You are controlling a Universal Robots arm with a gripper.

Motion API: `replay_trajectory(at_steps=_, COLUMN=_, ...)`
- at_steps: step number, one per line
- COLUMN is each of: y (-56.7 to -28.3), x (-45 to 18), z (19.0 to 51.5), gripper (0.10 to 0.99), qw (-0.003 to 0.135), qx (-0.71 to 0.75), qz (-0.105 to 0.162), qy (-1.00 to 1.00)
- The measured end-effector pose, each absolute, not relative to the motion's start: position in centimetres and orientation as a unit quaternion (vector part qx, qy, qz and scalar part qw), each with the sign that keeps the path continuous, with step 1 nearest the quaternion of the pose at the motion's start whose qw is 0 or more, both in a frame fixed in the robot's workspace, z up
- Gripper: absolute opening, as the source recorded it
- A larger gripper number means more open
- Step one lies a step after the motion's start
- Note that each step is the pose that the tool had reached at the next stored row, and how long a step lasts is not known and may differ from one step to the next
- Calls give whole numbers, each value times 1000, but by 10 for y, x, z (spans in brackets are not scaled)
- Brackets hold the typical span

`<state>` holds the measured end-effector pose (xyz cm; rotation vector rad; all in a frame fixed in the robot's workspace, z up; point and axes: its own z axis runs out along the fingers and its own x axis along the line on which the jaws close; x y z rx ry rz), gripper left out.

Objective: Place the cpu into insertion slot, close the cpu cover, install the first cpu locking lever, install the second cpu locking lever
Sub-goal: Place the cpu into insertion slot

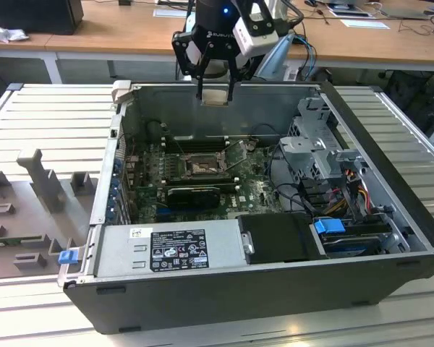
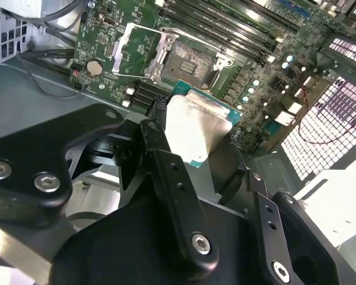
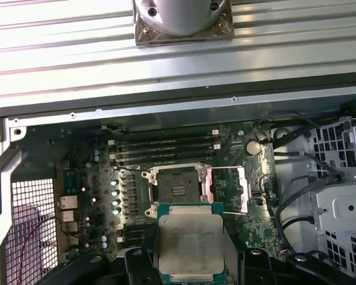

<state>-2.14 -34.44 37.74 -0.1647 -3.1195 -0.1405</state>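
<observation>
Nearest us in the exterior view, the dark computer case (image 1: pixel 224 300) lies open. A grey power supply (image 1: pixel 170 249) sits against its near wall, and a metal drive cage (image 1: pixel 315 141) with loose wires is at the exterior view's right. The green motherboard (image 1: pixel 257 189) covers the floor between them. On the board, past a black ribbed heatsink (image 1: pixel 194 194), we see the insertion slot (image 3: pixel 175 190) with its pale centre uncovered. The cpu cover (image 3: pixel 228 190) is swung open to one side; we cannot tell how steeply it tilts. Farther back, above the case's far wall, the gripper (image 1: pixel 215 94) pinches the cpu (image 3: pixel 188 244) between its fingers (image 2: pixel 160 145). The chip hangs metal top up, well apart from the slot. In the first wrist view the gripper's body hides the chip's near edge. Beyond stands a wooden desk (image 1: pixel 94 32).
</observation>
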Motion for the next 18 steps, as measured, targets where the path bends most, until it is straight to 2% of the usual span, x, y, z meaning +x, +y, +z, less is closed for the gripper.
replay_trajectory(at_steps=18, y=-344, x=-21, z=377, gripper=529, qw=4, qx=-118, qz=-45, qy=-992)
